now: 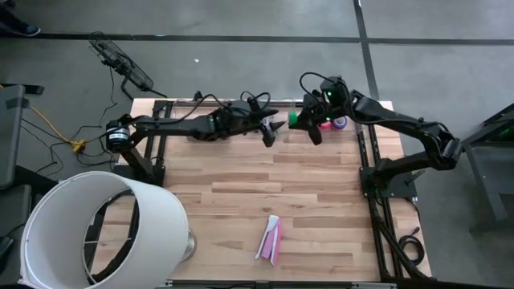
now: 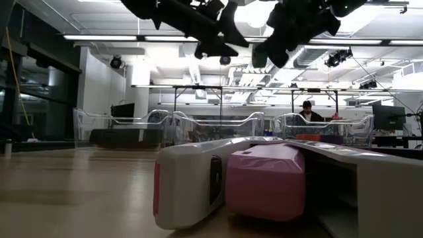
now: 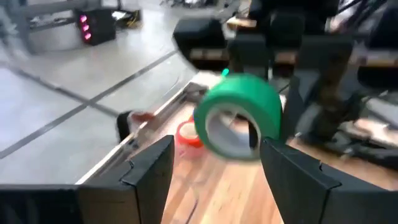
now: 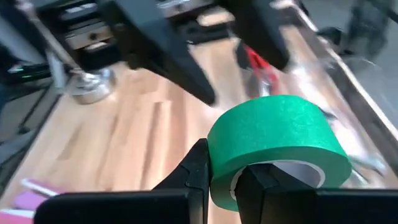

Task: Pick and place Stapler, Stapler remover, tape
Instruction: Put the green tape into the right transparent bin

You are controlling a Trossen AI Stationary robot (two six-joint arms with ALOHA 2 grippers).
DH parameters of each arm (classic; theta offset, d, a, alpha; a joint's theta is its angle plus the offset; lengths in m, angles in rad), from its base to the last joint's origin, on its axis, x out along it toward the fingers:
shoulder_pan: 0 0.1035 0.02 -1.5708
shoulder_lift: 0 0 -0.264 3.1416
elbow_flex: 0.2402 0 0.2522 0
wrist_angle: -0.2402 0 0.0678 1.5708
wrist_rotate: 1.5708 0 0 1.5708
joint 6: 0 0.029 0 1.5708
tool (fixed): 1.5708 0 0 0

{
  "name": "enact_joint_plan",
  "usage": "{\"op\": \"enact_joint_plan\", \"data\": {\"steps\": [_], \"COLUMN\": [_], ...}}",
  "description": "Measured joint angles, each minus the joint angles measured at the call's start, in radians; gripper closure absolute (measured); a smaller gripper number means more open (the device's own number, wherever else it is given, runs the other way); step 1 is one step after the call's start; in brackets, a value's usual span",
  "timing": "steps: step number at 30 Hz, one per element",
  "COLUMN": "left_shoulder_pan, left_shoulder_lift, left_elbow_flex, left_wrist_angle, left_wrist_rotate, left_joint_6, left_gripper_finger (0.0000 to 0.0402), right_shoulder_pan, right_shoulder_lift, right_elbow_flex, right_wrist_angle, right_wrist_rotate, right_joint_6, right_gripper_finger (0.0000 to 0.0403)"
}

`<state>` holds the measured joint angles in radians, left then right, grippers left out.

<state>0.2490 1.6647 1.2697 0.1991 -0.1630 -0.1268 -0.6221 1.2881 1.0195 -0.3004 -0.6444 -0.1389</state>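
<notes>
A white bucket (image 1: 96, 233) overlaps the surface's (image 1: 241, 185) near-left corner; its middle lies bare. At the far edge, the left tool (image 1: 271, 131) gapes, holding nothing. Just right, the right tool (image 1: 307, 122) is clamped on the green tape (image 1: 295, 118), raised above the wood.

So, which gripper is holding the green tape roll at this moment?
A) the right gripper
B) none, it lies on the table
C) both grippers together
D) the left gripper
A: in the right wrist view the right gripper is shut on the wall of the green tape roll, while the left gripper stands open, apart from the roll.
</notes>
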Motion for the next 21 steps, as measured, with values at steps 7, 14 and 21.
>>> {"op": "enact_joint_plan", "data": {"steps": [7,14,21], "left_shoulder_pan": [0.001,0.000,0.000], "left_shoulder_lift": [-0.001,-0.001,-0.001], "left_elbow_flex": [0.000,0.000,0.000], "left_wrist_angle": [-0.097,-0.091,-0.090], "left_wrist_rotate": [-0.158,-0.188,-0.188], "left_joint_6": [-0.009,-0.012,-0.034], "left_gripper_finger": [0.0167,0.0167,0.0167], "right_shoulder_pan": [-0.082,-0.180,-0.257], "right_shoulder_lift": [0.000,0.000,0.000], "right_elbow_flex": [0.000,-0.001,-0.001], "right_wrist_angle": [-0.099,-0.190,-0.333], "right_wrist_rotate": [0.182,0.388,0.532], "right_joint_6": [0.053,0.164,0.167], "right_gripper_finger": [0.0367,0.0367,0.0367]}}
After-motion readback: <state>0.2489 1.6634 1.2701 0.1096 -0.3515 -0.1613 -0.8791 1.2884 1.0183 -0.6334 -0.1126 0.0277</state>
